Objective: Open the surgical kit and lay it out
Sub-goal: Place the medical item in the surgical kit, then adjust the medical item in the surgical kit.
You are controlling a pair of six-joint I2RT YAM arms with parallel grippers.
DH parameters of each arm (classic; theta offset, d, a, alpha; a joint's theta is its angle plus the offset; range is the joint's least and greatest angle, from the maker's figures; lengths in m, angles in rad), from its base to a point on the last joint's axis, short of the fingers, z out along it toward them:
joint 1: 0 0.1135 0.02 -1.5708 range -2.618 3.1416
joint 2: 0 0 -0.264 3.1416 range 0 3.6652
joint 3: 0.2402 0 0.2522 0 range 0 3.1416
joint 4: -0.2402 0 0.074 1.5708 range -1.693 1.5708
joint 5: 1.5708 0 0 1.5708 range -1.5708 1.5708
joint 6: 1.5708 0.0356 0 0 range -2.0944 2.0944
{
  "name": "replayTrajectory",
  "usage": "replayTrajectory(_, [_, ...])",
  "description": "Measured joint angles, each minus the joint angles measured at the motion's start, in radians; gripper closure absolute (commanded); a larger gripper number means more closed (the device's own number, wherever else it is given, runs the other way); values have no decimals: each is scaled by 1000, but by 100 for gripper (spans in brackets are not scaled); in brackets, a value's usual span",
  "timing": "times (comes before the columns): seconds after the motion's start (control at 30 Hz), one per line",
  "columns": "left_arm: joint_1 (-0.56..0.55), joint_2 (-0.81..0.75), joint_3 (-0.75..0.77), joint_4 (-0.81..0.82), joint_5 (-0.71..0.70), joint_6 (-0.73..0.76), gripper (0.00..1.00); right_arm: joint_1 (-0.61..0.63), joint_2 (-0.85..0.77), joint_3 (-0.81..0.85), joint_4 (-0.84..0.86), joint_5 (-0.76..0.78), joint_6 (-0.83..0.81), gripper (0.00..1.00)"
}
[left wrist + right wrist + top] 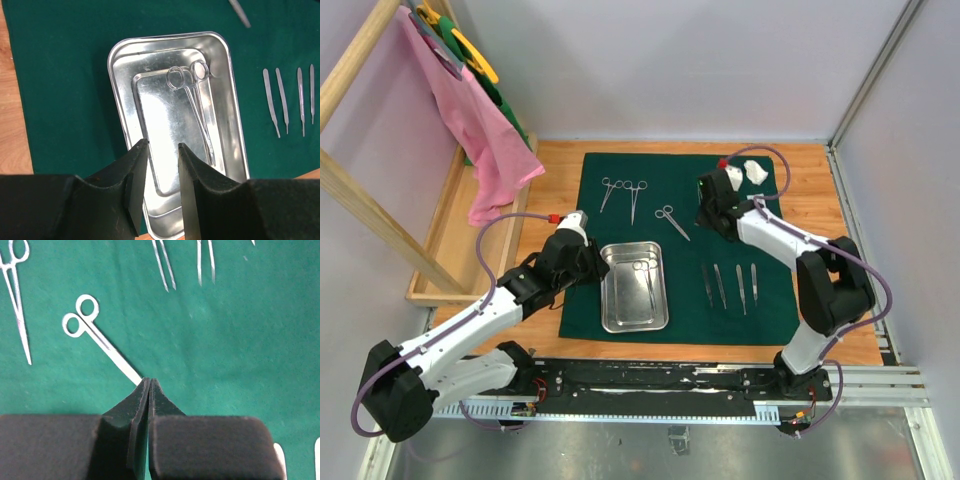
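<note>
The dark green cloth (685, 180) lies spread flat. On its near left stands the steel tray (618, 318), with one pair of forceps (197, 112) inside. Two forceps (622, 195) lie at the back left and another (97, 335) in the middle. Several thin tweezers (730, 286) sit in a row on the right. White gauze (756, 171) rests at the back right corner. My left gripper (161, 146) hovers open over the tray's back left edge, with nothing between its fingers. My right gripper (150, 379) is shut, its tips at the point of the middle forceps.
A wooden rack (360, 210) with a pink cloth (485, 140) stands at the left, over a low wooden shelf (445, 235). Grey walls close the back and right. Bare wooden tabletop (815, 190) borders the cloth. A metal rail (700, 375) runs along the near edge.
</note>
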Motion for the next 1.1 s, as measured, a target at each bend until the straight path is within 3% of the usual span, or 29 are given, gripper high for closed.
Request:
replayTrajectory(0.13, [0, 0, 0, 0, 0, 0, 65, 1, -82, -129, 31, 18, 54, 99])
replayTrajectory(0.23, [0, 0, 0, 0, 1, 0, 65, 7, -93, -153, 48, 17, 76, 92])
replayTrajectory(0.4, [0, 0, 0, 0, 3, 0, 65, 17, -36, -125, 81, -39, 66, 59])
replayTrajectory(0.5, [0, -1, 0, 0, 3, 0, 64, 21, 82, 18, 33, -110, -10, 50])
replayTrajectory(0.73, [0, -21, 0, -11, 2, 2, 62, 24, 394, 453, -147, -242, -268, 48])
replayTrajectory(0.93, [1, -38, 4, -31, -4, 5, 62, 24, 463, 494, -271, -261, -413, 49])
replayTrajectory(1.1, [1, -37, 8, -34, -5, 10, 62, 24, 463, 497, -309, -254, -483, 61])
